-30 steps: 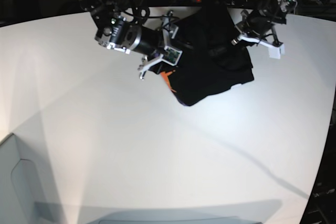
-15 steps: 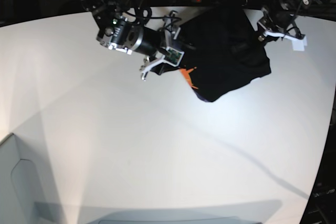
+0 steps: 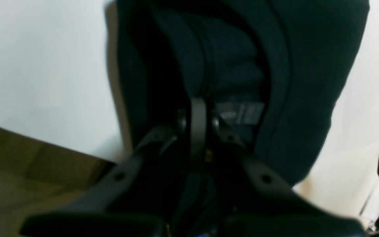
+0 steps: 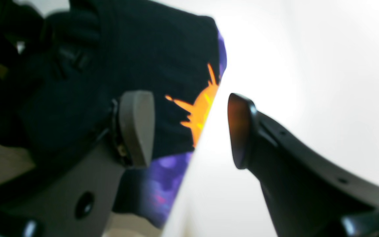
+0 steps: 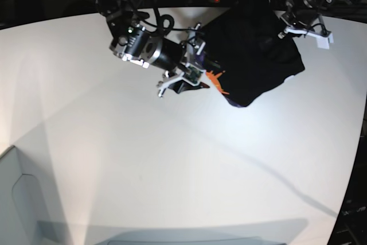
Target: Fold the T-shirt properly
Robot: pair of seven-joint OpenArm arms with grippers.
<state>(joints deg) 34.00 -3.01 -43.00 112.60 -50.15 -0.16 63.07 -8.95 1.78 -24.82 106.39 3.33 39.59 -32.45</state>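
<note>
Left claw (image 3: 197,112): pinching shut on the shirt's (image 5: 252,55) far edge, holding it up.
Right claw (image 4: 189,131): gaping wide, empty.
Shirt from right claw: hanging at 10 o'clock, patch (image 4: 196,108) edge running between my fingers.
Nearer arm: right.

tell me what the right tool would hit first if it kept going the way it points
Most likely the T-shirt: the open right tool faces its orange-and-purple edge, one finger already over the black cloth. Depth is unclear, so it could skim the white table instead.

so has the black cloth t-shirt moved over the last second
Yes. In the base view the black cloth T-shirt, pinched by the left gripper, has shifted toward the right side of the white table; its orange patch has moved the same way.
</note>
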